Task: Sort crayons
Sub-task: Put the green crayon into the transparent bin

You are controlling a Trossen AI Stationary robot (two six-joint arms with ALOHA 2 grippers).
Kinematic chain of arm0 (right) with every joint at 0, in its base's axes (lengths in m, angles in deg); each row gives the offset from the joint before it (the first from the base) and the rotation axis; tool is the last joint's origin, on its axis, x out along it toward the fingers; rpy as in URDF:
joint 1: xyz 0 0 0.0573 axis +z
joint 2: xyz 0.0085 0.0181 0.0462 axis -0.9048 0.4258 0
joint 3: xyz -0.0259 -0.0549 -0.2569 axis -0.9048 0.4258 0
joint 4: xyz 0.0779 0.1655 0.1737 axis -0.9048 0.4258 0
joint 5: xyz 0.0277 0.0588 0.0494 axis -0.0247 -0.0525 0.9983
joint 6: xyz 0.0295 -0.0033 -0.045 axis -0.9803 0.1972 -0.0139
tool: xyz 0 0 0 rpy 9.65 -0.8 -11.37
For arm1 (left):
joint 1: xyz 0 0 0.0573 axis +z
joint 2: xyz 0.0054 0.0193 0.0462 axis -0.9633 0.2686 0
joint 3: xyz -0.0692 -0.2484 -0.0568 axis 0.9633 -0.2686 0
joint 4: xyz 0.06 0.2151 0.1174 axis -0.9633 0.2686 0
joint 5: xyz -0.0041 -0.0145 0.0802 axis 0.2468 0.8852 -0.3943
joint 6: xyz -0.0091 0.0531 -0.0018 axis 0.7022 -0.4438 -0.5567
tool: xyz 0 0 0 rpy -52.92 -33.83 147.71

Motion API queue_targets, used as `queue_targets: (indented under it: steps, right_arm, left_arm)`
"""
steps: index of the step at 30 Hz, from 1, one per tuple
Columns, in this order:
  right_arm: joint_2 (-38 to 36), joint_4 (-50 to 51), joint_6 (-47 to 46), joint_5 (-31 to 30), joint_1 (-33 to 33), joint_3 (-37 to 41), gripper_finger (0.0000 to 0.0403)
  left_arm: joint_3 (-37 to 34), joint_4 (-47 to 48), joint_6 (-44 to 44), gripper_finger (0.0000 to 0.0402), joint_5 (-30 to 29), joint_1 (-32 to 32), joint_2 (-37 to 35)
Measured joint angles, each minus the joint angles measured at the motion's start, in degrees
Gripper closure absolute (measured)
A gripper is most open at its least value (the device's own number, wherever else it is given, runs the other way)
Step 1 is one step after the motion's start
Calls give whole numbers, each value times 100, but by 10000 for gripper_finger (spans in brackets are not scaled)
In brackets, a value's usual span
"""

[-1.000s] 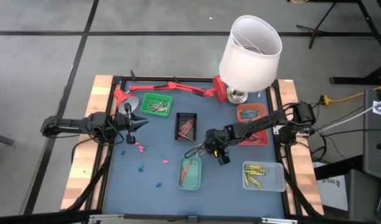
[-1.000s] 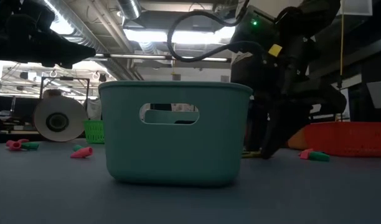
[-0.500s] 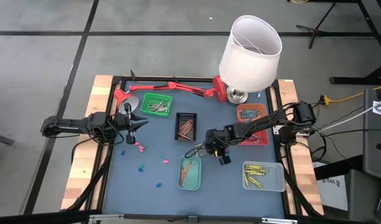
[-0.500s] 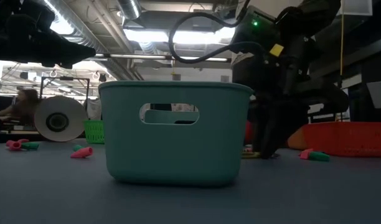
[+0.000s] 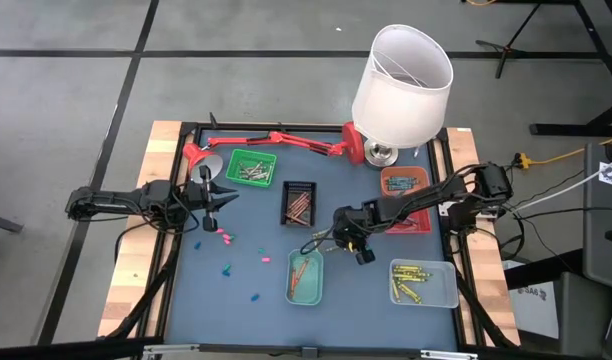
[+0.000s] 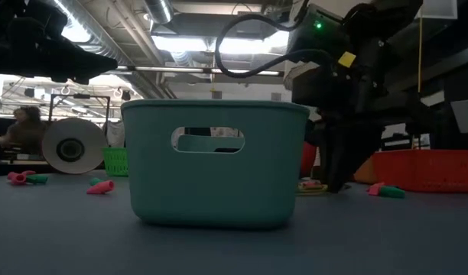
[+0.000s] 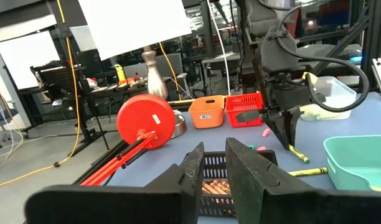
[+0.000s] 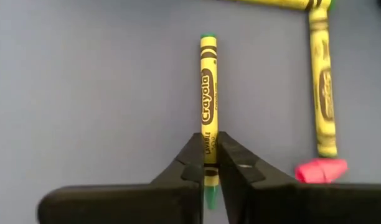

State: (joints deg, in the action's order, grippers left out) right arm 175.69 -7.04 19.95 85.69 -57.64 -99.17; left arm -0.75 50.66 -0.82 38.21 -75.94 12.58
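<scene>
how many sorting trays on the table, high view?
6: green tray, black tray, orange tray, red tray partly under right arm, teal tray, clear tray. Lampshade might hide more.

A yellow-green crayon (image 8: 208,112) stands centre frame in the right wrist view, pinched at its lower end; another yellow crayon (image 8: 324,93) and a pink stub (image 8: 321,170) lie lower right

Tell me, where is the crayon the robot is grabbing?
The yellow-green crayon is pinched in the right claw, near the table's middle, just above the teal tray in the high view.
</scene>
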Motion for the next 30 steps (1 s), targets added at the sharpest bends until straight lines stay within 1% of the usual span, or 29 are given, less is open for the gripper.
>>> queue_targets:
  steps: [3, 7, 12, 19, 23, 26, 30]
  right_arm:
    - [-148, 678, -122, -2, 0, -216, 372]
    - [-351, 1923, -396, 7, 7, -660, 371]
    - [-563, 3151, -493, 249, 206, -1177, 371]
    - [-929, 3756, -793, 404, 895, -1270, 371]
    - [-1150, 4107, -1192, 399, 1355, -1270, 370]
    - [-1292, 4264, -1542, 150, 1769, -1270, 370]
    - [-1495, 4289, -1949, -478, 2423, -1248, 370]
  left_arm:
    - [0, -2, 0, 349, 0, 0, 0]
    - [0, -2, 0, 349, 0, 0, -2]
    - [0, -1, 0, 349, 0, -2, -2]
    - [0, 0, 0, 349, -2, -1, 0]
    - [0, -2, 0, 349, -2, 0, 0]
    - [0, -1, 0, 349, -2, -2, -1]
    - [0, -2, 0, 349, -2, 0, -2]
